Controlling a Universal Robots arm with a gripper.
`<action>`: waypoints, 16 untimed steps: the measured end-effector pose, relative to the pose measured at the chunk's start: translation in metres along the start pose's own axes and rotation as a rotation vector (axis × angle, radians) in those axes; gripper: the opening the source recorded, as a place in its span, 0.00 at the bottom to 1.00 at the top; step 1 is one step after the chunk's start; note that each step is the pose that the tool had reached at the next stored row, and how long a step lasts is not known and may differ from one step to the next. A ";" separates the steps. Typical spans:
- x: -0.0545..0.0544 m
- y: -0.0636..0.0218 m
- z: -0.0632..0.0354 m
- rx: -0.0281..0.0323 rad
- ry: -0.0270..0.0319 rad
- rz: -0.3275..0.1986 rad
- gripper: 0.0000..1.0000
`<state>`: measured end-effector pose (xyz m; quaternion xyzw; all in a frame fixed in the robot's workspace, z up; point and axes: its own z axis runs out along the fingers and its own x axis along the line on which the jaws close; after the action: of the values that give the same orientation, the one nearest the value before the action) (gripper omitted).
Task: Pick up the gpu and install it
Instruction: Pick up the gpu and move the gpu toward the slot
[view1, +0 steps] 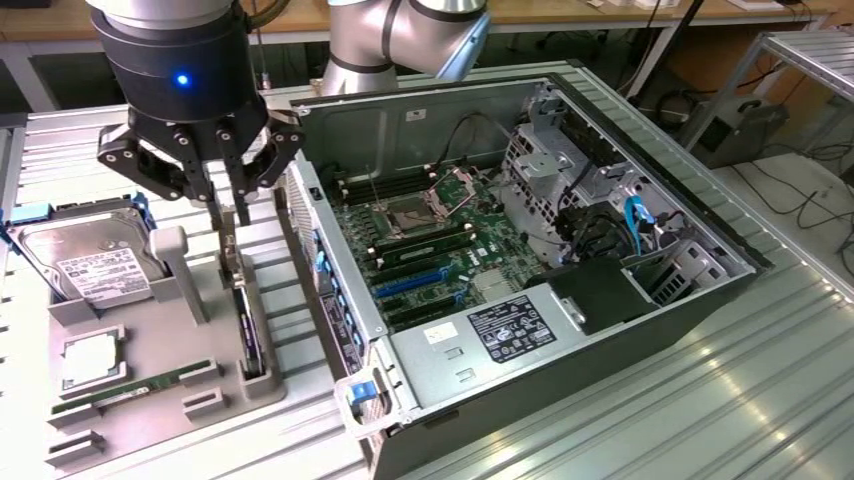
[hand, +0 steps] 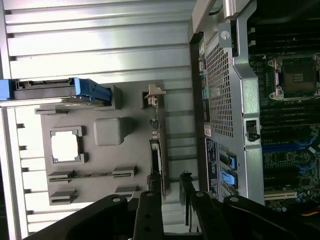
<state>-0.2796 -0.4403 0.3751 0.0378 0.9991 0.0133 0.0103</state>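
Observation:
The gpu (view1: 244, 320) stands on edge in a slot of the grey holder tray (view1: 174, 340), a thin dark card with its silver bracket at the far end. In the wrist view the gpu (hand: 158, 150) runs as a narrow strip beside the case wall. My gripper (view1: 230, 215) hangs just above the card's far end, fingers pointing down and open, with nothing between them. Through the wrist camera my gripper (hand: 170, 192) shows a gap between its two black fingers (hand: 186, 187), close over the card's top edge.
The open computer case (view1: 641, 330) lies at the exterior view's right, motherboard (view1: 427, 250) with blue slots (view1: 407, 283) exposed. The tray also holds a hard drive (view1: 87, 265), a processor chip (view1: 91, 360) and a green memory stick (view1: 134, 385). The case's rear panel (hand: 220, 100) sits close to the card.

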 end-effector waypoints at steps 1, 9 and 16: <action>0.000 0.0000 0.0000 0.0000 0.0000 0.000 0.29; 0.001 -0.0015 0.0157 0.0000 0.0001 0.000 0.36; 0.006 -0.0030 0.0288 -0.0001 0.0001 0.000 0.36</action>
<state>-0.2851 -0.4422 0.3461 0.0378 0.9991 0.0134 0.0103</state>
